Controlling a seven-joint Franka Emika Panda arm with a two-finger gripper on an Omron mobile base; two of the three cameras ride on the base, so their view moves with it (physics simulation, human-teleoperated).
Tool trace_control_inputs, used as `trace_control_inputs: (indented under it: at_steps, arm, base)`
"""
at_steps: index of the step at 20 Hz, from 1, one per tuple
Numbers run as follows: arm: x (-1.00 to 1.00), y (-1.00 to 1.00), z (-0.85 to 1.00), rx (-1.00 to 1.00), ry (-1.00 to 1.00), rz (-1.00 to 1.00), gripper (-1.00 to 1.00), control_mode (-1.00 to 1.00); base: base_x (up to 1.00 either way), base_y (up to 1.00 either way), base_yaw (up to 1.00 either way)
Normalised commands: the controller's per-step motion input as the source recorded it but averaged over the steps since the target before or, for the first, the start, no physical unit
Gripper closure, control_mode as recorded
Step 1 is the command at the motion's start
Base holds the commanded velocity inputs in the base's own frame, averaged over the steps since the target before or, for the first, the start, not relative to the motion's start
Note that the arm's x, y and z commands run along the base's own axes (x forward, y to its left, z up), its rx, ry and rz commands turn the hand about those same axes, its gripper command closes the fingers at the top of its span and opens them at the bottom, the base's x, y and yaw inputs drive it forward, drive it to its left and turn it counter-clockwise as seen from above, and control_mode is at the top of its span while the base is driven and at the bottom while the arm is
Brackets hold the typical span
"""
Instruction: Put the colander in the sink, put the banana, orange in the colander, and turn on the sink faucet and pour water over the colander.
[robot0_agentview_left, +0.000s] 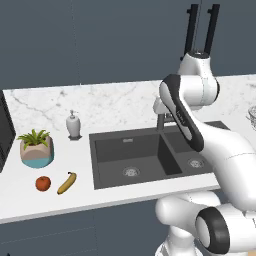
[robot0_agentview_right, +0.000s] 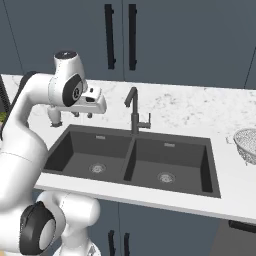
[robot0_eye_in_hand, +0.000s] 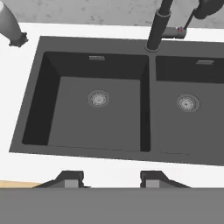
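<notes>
Gripper (robot0_eye_in_hand: 111, 178) at bottom of hand view, fingertips (robot0_eye_in_hand: 70, 178) apart, nothing between, hovering above sink (robot0_eye_in_hand: 39, 109) front rim. Both basins empty, drains bare. Faucet (robot0_agentview_right: 133, 111) behind divider, lever to its right. Colander (robot0_agentview_right: 248, 144) on counter (robot0_agentview_right: 185, 107) right of sink. Banana (robot0_agentview_left: 67, 183) and orange (robot0_agentview_left: 43, 183) on counter left of sink, just beside each other. Potted plant (robot0_agentview_left: 36, 148) behind them; soap dispenser (robot0_agentview_left: 73, 124) near sink's back left corner.

The sink (robot0_agentview_left: 150, 150) is a dark grey double basin set in the white counter, each basin with a round steel drain. The sink faucet (robot0_agentview_right: 134, 111) stands upright behind the divider. The colander (robot0_agentview_right: 247, 145) sits on the counter right of the sink. The banana (robot0_agentview_left: 67, 183) lies just beside the orange (robot0_agentview_left: 43, 183), left of the sink.
</notes>
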Motion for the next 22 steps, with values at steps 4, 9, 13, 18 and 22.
trace_control_inputs:
  at_steps: [4, 9, 13, 18, 22]
  arm:
    - [-0.16, 0.0, 0.0, 0.0, -0.01, 0.0, -1.0, -1.0]
    - [-0.4, -0.12, 0.0, 0.0, -0.02, -0.01, -1.0, -1.0]
    - [-0.39, -0.42, 0.0, 0.01, -0.04, -0.05, -1.0, -1.0]
    - [-0.26, -0.72, 0.0, 0.08, -0.01, 0.0, -1.0, -1.0]
    - [-0.03, -0.79, 0.0, 0.09, 0.0, 0.0, -1.0, -1.0]
  base:
    - [0.0, 0.0, 0.0]
    - [0.0, 0.0, 0.0]
    - [0.0, 0.0, 0.0]
    - [0.0, 0.0, 0.0]
    - [0.0, 0.0, 0.0]
